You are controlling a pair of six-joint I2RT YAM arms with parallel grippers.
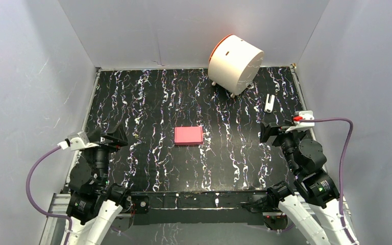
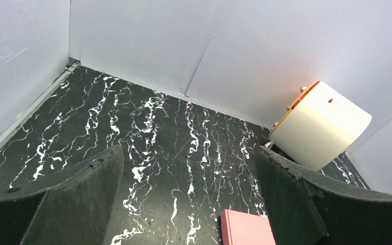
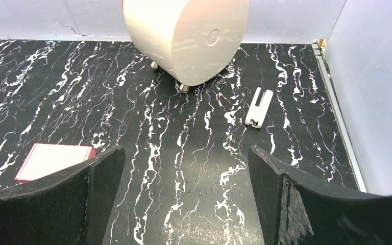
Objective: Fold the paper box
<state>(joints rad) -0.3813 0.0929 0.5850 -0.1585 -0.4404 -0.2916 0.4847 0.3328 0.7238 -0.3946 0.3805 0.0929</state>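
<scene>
The paper box (image 1: 188,136) is a small flat pink-red rectangle lying closed in the middle of the black marbled table (image 1: 148,102). It shows at the bottom of the left wrist view (image 2: 247,229) and at the left of the right wrist view (image 3: 51,161), partly hidden by a finger. My left gripper (image 1: 113,138) hovers at the table's left side, well left of the box, open with nothing between its fingers (image 2: 76,199). At the right side my right gripper (image 1: 268,131) is also open and holds nothing, well right of the box.
A large white cylinder with an orange rim (image 1: 235,64) lies on its side at the back right, on small feet. A small white clip-like part (image 1: 269,103) lies near the right edge, in front of the cylinder. Grey walls enclose the table on three sides.
</scene>
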